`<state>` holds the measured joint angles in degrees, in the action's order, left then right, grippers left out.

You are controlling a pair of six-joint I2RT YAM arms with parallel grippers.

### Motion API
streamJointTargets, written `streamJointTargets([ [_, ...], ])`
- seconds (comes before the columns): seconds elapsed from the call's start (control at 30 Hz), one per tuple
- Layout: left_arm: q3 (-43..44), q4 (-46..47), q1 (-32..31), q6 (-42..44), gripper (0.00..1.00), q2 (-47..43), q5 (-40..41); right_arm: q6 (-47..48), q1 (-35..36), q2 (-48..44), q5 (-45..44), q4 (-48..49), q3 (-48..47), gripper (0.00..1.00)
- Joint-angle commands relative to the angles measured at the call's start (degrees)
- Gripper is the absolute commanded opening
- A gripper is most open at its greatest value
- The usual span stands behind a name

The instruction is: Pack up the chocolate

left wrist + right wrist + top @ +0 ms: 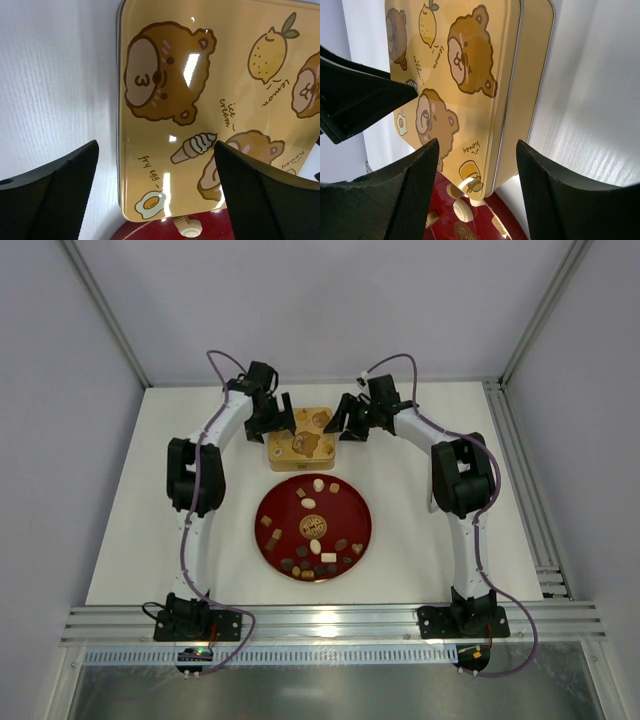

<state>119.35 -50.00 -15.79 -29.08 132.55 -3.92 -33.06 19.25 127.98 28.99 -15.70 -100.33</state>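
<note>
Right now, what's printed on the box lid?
The lid: brown cartoon bears, lemon, ice cream, fried egg on gold; best in left wrist view.

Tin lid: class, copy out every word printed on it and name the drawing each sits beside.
"lemon" – beside the lemon on the tin lid.
"ice cream" – beside the cone.
"fry egg" – beside the fried egg.
"honey" – by the honey jar.
Gold emblem on the red plate: too small to read.

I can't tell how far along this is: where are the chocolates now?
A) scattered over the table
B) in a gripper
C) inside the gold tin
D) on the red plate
D: the chocolates lie on the red plate, and the gold tin has its lid on.
</note>
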Motion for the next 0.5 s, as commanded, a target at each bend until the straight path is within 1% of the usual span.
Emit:
streamJointTargets([
  [0.0, 1.06, -3.79, 1.38, 2.98, 0.94, -1.94, 2.08, 0.71, -0.79, -3.97, 1.15, 3.22, -2.06, 0.65],
  [0.27, 1.32, -3.26, 2.43, 3.42, 0.94, -7.56, 2.60, 0.71, -2.19, -10.20, -0.60, 4.71, 0.92, 0.69],
  [0.33, 0.36, -3.00, 2.52, 3.42, 0.94, -9.23, 2.61, 1.15, -2.28, -13.89, -1.74, 4.89, 3.11, 0.75],
  [0.37, -0.16, -2.91, 2.43, 3.33, 0.94, -11.24, 2.43, 1.33, -2.28, -15.21, -2.79, 4.98, 4.00, 0.85],
  [0.4, -1.82, -2.83, 2.43, 3.24, 0.94, -12.31, 2.17, 1.85, -2.28, -16.61, -3.41, 4.89, 4.88, 0.88],
  [0.43, -2.97, -2.65, 2.43, 3.07, 0.94, -13.80, 1.64, 2.12, -2.28, -20.11, -3.94, 4.98, 7.15, 0.90],
  [0.47, -4.29, -2.39, 2.43, 2.89, 0.93, -16.77, 1.29, 2.47, -2.28, -21.79, -5.16, 4.89, 8.30, 0.99],
])
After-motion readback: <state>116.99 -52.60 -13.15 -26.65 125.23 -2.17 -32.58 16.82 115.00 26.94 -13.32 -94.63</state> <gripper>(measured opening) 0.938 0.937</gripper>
